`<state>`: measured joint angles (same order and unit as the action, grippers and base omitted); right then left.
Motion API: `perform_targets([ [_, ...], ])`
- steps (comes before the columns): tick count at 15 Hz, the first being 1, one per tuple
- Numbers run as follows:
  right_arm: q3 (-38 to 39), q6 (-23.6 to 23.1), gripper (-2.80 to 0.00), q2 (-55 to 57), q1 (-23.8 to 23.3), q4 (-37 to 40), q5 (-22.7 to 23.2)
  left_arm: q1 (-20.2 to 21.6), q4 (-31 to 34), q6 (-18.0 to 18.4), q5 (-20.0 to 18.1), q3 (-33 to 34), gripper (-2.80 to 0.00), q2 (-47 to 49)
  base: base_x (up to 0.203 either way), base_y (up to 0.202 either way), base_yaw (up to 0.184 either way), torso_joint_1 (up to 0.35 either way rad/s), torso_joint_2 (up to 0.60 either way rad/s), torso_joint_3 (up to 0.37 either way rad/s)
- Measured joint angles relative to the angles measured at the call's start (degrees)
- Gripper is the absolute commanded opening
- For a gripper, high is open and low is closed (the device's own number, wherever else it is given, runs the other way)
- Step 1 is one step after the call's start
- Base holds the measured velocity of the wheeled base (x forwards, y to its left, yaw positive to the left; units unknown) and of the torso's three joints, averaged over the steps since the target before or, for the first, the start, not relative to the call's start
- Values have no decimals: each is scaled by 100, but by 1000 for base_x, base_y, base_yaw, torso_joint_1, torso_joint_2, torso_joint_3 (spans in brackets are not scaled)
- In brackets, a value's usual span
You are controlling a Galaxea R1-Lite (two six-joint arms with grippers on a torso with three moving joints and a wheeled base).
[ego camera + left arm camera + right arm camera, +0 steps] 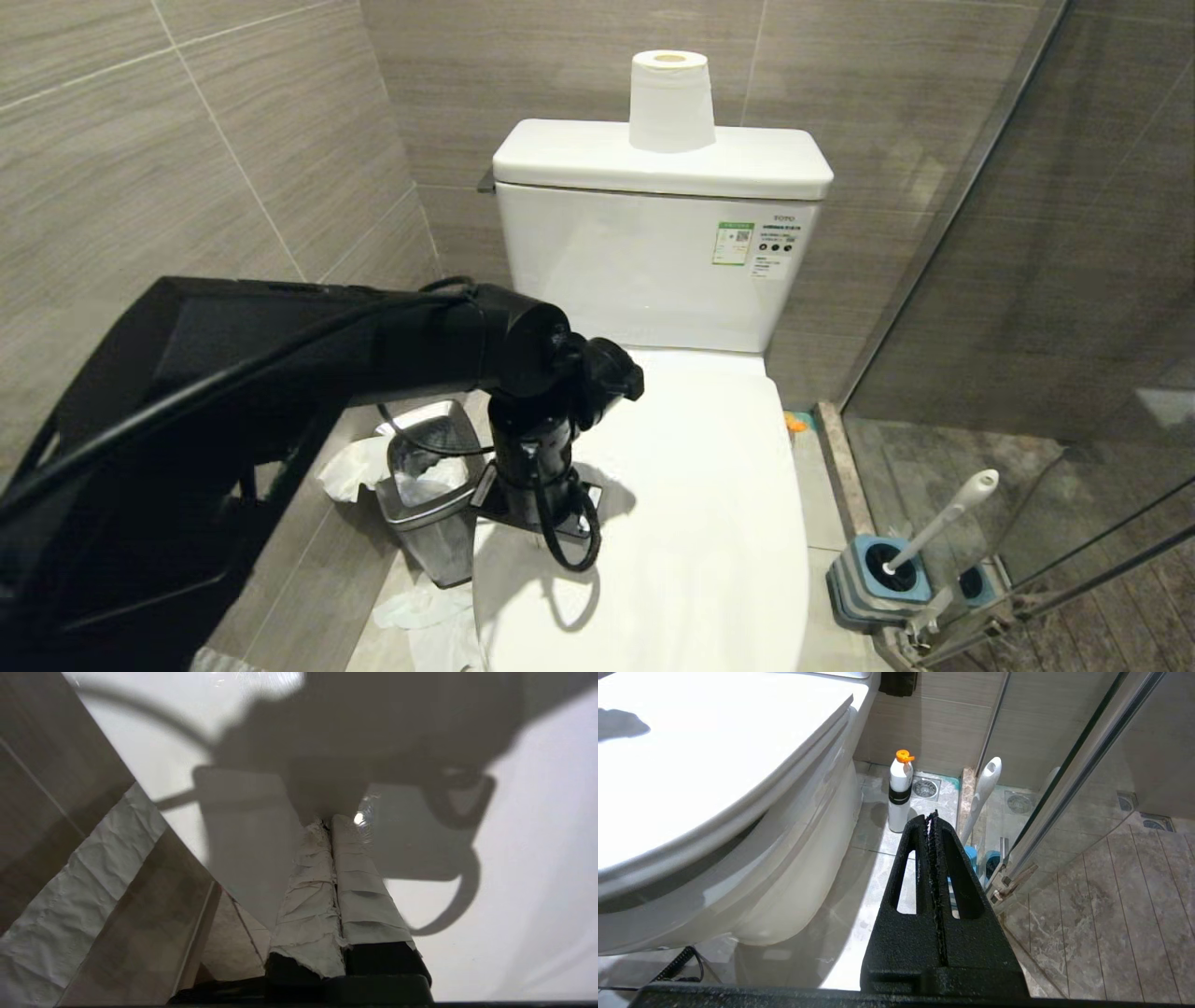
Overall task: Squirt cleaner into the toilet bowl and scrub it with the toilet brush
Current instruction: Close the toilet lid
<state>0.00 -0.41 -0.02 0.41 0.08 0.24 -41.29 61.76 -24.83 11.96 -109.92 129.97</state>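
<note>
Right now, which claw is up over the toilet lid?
The left claw, the one wrapped in white paper, points down over the closed toilet lid. The bare black right claw sits low beside the toilet bowl.

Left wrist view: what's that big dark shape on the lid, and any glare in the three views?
Left wrist view: the arm's own shadow falls on the closed lid, with a small glint by the shut left hand. Head view: same shadow under the arm, no strong glare. Right wrist view: lid is blown out white.
</note>
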Motion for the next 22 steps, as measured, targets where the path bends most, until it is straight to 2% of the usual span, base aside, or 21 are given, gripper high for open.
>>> perform_targets([
  [2,0,0,-280,0,0,-3,-2,-88,-5,-129,428,33,-280,222,0,0,0,0,0,0],
  [4,0,1,-280,-1,0,2,1,-170,-5,-283,663,39,-280,416,0,0,0,0,0,0],
  [13,0,0,-280,0,0,2,-2,-379,4,-546,859,121,-280,747,0,0,0,0,0,0],
  [16,0,0,-280,0,0,2,-2,-381,1,-757,895,243,-280,665,0,0,0,0,0,0],
  [19,0,0,-280,0,0,-1,1,-303,-21,-607,956,227,-280,193,0,0,0,0,0,0],
  [22,0,0,-280,-2,0,-3,-2,-141,-35,-15,961,229,-280,-694,0,0,0,0,0,0],
])
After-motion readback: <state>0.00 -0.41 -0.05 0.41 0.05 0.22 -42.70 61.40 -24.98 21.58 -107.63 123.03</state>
